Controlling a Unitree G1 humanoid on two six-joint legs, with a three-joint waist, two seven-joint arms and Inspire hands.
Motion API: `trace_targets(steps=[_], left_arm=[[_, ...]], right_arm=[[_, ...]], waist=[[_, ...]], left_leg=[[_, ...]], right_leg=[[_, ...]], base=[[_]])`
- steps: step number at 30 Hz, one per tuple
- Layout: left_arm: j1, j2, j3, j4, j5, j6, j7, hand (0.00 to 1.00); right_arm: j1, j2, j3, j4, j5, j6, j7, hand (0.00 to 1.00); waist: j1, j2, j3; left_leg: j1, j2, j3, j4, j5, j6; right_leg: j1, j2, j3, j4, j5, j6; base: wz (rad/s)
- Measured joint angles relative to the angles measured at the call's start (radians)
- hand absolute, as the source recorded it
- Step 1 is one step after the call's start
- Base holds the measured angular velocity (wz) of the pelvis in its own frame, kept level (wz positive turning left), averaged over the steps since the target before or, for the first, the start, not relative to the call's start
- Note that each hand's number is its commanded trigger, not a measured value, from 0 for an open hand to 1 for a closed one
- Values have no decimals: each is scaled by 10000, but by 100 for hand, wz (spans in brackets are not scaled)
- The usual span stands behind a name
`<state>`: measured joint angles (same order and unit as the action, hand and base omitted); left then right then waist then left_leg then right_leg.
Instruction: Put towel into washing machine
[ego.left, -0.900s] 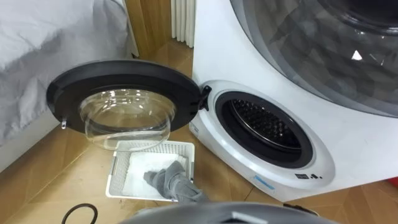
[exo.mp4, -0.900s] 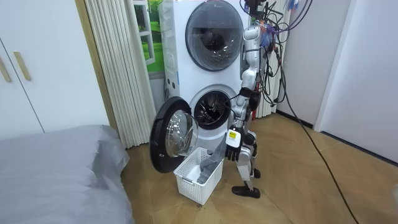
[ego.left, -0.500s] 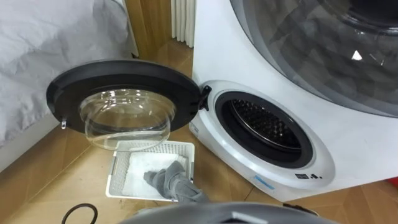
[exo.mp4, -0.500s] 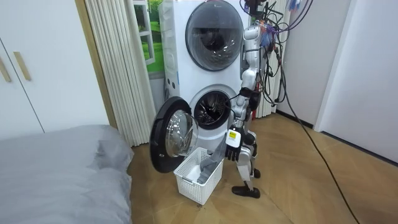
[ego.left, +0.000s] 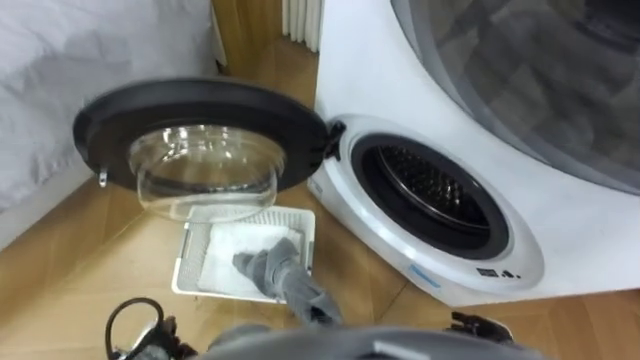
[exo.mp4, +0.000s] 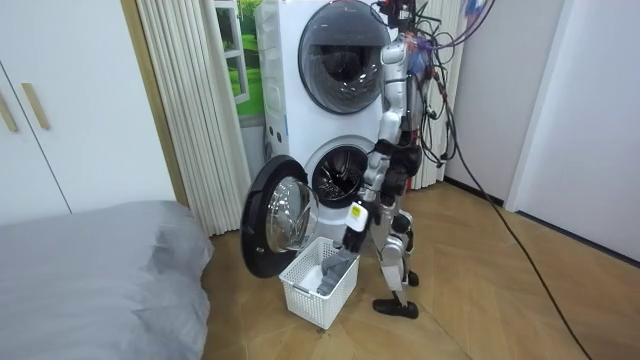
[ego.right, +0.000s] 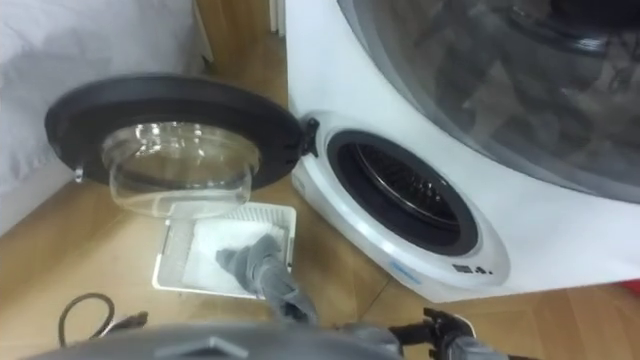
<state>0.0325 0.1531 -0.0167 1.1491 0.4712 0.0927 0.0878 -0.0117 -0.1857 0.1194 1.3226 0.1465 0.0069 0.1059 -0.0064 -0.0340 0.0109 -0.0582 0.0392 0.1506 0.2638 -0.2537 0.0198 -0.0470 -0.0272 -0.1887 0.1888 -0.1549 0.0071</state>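
Note:
A grey towel (ego.left: 277, 273) lies bunched in a white slatted basket (ego.left: 192, 272) on the wooden floor, below the open round door (ego.left: 200, 112) of the lower washing machine (ego.left: 560, 250). The drum opening (ego.left: 430, 195) is dark, and I see nothing inside it. I stand just to the room view's right of the basket (exo.mp4: 312, 296), leaning towards it. My left hand (exo.mp4: 353, 232) hangs just outside the basket's near left corner and appears dark at the lower left (ego.left: 158, 338). My right hand (ego.right: 447, 332) is a dark shape low by the machine's base.
A second machine with a round window (exo.mp4: 343, 55) is stacked on top. A bed with grey bedding (exo.mp4: 90, 275) lies to my left, with ribbed curtains (exo.mp4: 190, 110) behind the door. Bare wooden floor (exo.mp4: 480, 300) stretches behind me.
I have leaned forward, and my left arm has moved slightly towards the basket. Both eye views shifted with my head. The towel, basket and door have not moved.

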Motion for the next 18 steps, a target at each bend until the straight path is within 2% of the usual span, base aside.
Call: trace_targets(steps=[2, 3, 6, 8, 10, 11, 12, 15, 18], left_arm=[[-348, 4, -246, 62, -3, -364, 206, 0], [-682, -36, -402, 79, 9, -539, 289, 0], [-1301, -137, -858, 265, 21, -1020, 544, 0], [-1802, -182, -1118, 479, 29, -1211, 609, 0], [-2165, -221, -1577, 664, 27, -1312, 607, 0], [-2412, -292, -1753, 803, 28, -1395, 607, 0], [-2688, -343, -1869, 985, 27, -1522, 610, 0], [-3364, -419, -2186, 1245, 27, -1693, 613, 0], [-3818, -445, -2466, 1292, 28, -1800, 611, 0]], right_arm=[[-338, -13, 49, 69, -145, -109, 26, 0], [-537, -36, 67, 138, -281, -223, 21, 0], [-965, -81, 249, 301, -432, -399, -56, 0], [-1319, -92, 390, 398, -499, -402, -82, 0], [-1693, -23, 598, 427, -516, -457, -72, 0], [-1943, 5, 771, 430, -511, -529, -35, 0], [-2173, 139, 849, 399, -508, -628, -24, 0], [-2657, 543, 979, 389, -558, -797, 9, 0], [-2891, 738, 1060, 331, -539, -831, -5, 0]], waist=[[-131, 10, 11], [-232, 59, 64], [-229, 107, 117], [-250, 99, 133], [-314, 103, 209], [-402, 124, 335], [-434, 115, 415], [-562, 102, 535], [-734, 129, 629]], left_leg=[[-409, 3, -12, 189, 8, 13], [-669, 2, -31, 317, 13, 22], [-1256, 14, 13, 452, 47, 58], [-1744, 14, 51, 565, 102, 74], [-2137, 9, 115, 658, 163, 95], [-2406, 11, 137, 769, 171, 109], [-2730, 9, 172, 878, 195, 121], [-3764, 19, 242, 1305, 233, 154], [-4638, 8, 239, 1708, 256, 194]], right_leg=[[-400, -16, -43, 100, 32, -36], [-634, -38, -47, 201, 34, -38], [-1377, -64, -6, 565, 34, -38], [-1930, -93, 18, 761, 52, -67], [-2438, -125, 121, 1012, 59, -80], [-2763, -157, 143, 1221, 59, -79], [-3130, -184, 166, 1410, 59, -80], [-4242, -257, 221, 1940, 57, -90], [-5160, -358, 302, 2399, 53, -101]], base=[[2], [0], [-6], [-9], [-11], [-8], [-6], [-1], [-1]])
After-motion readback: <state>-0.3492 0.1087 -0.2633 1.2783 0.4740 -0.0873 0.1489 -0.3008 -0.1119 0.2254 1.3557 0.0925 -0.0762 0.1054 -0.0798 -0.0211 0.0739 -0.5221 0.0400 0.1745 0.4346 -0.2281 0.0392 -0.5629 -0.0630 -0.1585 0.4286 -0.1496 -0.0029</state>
